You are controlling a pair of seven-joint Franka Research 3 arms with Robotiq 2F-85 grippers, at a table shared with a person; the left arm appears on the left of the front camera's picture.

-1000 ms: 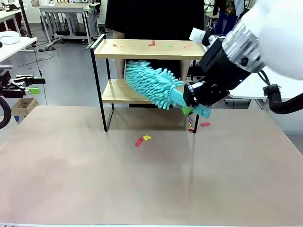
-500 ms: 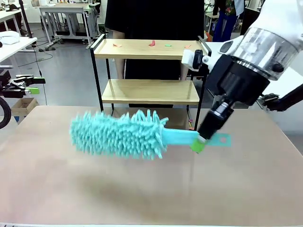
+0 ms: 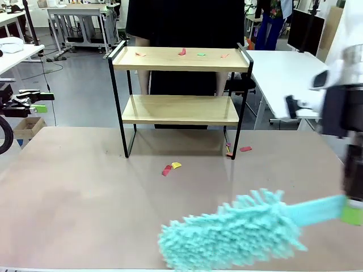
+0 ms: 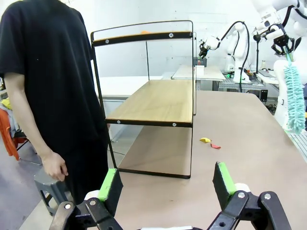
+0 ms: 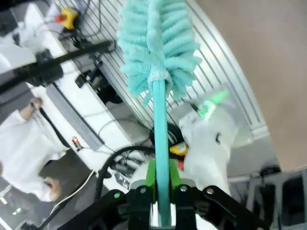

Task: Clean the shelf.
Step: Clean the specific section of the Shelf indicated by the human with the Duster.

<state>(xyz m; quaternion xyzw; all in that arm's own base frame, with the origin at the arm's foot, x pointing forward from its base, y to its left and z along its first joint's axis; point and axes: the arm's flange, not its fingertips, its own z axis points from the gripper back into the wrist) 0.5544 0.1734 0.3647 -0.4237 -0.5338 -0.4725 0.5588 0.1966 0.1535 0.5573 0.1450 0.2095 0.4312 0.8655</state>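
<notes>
Brown tabletop (image 3: 85, 198): right end effector (image 5: 162, 177) clamps teal duster (image 3: 232, 235); left end effector (image 4: 166, 179) gapes near shelf (image 4: 158, 98).

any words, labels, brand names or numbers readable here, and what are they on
No text can be read in any view.
The shelf and the teal duster carry no visible print.
Any marking on the yellow box in the right wrist view is too blurred to read.

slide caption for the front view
Right gripper holds a teal duster over the table; coloured scraps lie on the shelf.
</notes>
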